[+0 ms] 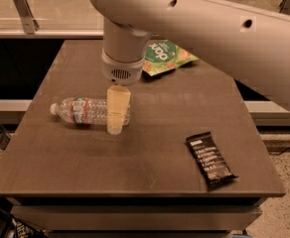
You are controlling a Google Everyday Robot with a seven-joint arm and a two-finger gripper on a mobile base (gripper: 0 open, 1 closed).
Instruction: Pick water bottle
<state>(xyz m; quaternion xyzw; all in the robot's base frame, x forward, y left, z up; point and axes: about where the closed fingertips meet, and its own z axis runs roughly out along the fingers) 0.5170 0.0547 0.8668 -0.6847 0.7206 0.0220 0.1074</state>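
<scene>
Nearest the front edge, toward the right, a black snack bar (210,160) is lying flat and slightly askew on the brown tabletop (135,182), well apart from everything else. Farther back and to the left, the water bottle (80,111) is lying on its side, its white cap pointing left, its red-and-white label band sitting just behind the neck and its clear ribbed body running off to the right. The hand (116,119) is hanging straight down over the bottle's right end, its tan part crossing in front of the clear plastic and reaching almost to the tabletop; whether it is open or closed on the bottle cannot be told, since only that one tan face is showing and the bottle is resting on the surface. Above it, the white arm (209,19) is sweeping in from the upper right. Beyond, near the far edge, a green snack bag (167,56) is lying partly hidden behind the wrist.
</scene>
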